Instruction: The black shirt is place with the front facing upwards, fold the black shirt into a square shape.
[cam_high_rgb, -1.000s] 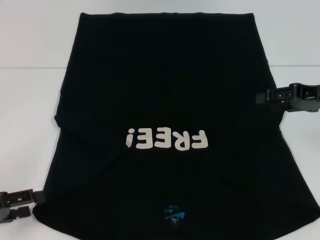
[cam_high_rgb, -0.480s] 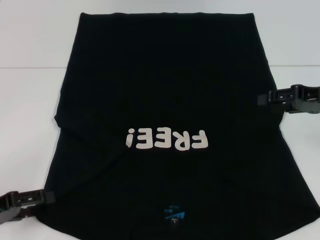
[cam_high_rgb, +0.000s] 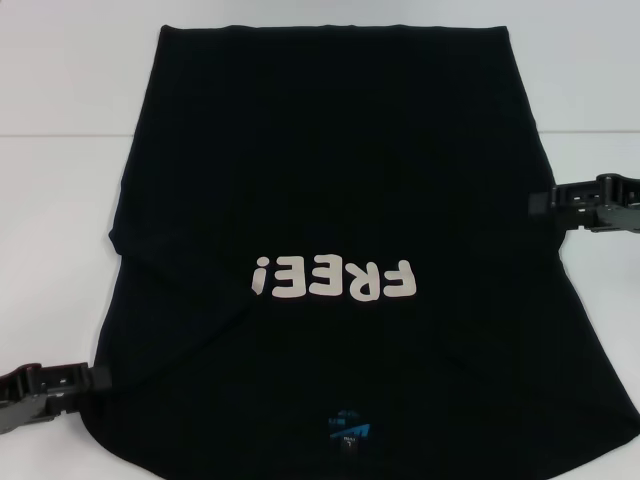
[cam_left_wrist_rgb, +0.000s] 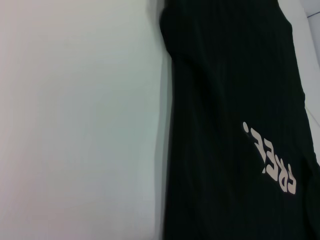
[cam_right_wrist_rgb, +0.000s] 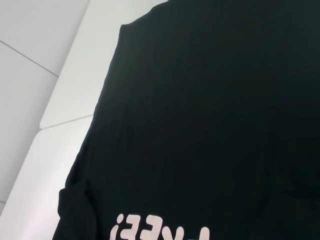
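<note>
The white table (cam_high_rgb: 60, 200) is largely covered by the black shirt (cam_high_rgb: 330, 160), spread front up with its lettering (cam_high_rgb: 333, 280) and neck label (cam_high_rgb: 350, 430) nearest the robot; its near edge is cut off. The left gripper (cam_high_rgb: 95, 378) and right gripper (cam_high_rgb: 535, 200) are seen at the shirt's side edges; jaw states cannot be told.

1. A white table (cam_high_rgb: 60, 250) fills the work area; its surface is plain and smooth.
2. A thin straight seam (cam_high_rgb: 65, 135) crosses the table's far part on the left side.
3. In the right wrist view, the table's rounded edge (cam_right_wrist_rgb: 47, 125) shows, with a lighter surface (cam_right_wrist_rgb: 25, 30) beyond it.
</note>
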